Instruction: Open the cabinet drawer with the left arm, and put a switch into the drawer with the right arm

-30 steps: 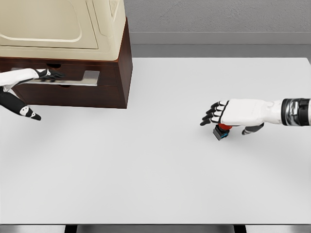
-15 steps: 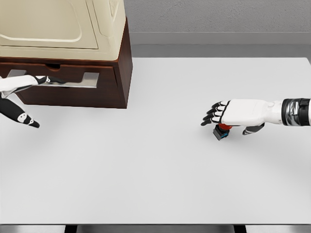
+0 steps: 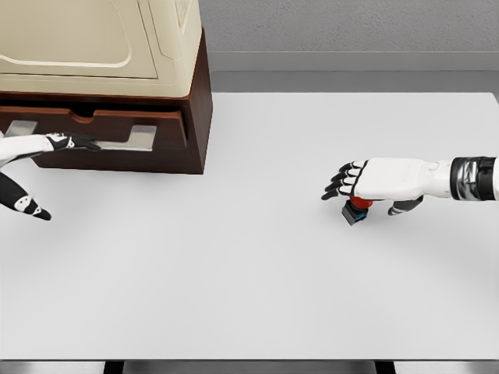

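The left hand [image 3: 47, 143] rests its fingers on the drawer [image 3: 117, 128] handle of the brown cabinet [image 3: 199, 117]; the right hand [image 3: 374, 181] hovers, fingers spread, over the switch [image 3: 356, 211] on the desk [image 3: 249, 280]

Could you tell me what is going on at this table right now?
The left hand has its fingers on the metal handle of the dark brown wooden cabinet drawer, which looks partly pulled out. Across the white table, the right hand sits over a small red-topped switch, not lifted yet.
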You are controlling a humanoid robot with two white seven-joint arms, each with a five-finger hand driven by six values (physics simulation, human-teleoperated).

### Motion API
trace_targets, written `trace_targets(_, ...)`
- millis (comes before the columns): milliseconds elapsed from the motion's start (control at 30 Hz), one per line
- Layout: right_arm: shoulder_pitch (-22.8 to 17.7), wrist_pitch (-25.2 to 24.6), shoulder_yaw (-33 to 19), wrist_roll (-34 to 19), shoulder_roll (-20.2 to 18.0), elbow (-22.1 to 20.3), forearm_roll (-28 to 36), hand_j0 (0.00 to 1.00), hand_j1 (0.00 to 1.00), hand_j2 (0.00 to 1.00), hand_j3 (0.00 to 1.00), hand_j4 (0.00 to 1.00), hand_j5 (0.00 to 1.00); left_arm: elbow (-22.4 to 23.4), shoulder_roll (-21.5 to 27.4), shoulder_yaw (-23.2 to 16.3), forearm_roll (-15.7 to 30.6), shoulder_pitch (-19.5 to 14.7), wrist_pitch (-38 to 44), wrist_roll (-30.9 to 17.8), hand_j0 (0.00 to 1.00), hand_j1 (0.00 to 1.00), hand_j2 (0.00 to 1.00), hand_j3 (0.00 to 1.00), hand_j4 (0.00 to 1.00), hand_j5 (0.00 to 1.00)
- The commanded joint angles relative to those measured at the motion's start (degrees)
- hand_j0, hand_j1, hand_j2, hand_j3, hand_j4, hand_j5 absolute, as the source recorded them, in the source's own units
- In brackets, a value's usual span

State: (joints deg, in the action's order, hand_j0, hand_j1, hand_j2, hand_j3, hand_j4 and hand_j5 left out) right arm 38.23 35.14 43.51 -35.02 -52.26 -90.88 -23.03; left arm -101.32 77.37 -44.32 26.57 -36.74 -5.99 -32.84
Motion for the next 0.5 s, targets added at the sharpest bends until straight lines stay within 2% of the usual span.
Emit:
trace_targets(0,0.0,-0.14,0.0,0.02,0.05,0.0,0.27,1.0,1.0,1.0,1.0,1.0,1.0,0.42,0.67,-0.86,-2.93,0.0,-0.86,-0.2,1.0,1.0,1.0,1.0,1.0,1.0)
trace_targets(367,0.0,-0.14,0.7,0.02,0.41,0.44,0.27,1.0,1.0,1.0,1.0,1.0,1.0,0.33,4.63,-2.26,-0.82,0.0,-5.78,-0.64,1.0,1.0,1.0,1.0,1.0,1.0)
trace_targets(467,0.0,-0.14,0.79,0.02,0.5,0.61,0.27,1.0,1.0,1.0,1.0,1.0,1.0,0.33,5.68,-2.53,-0.56,0.0,-7.63,-2.14,1.0,1.0,1.0,1.0,1.0,1.0)
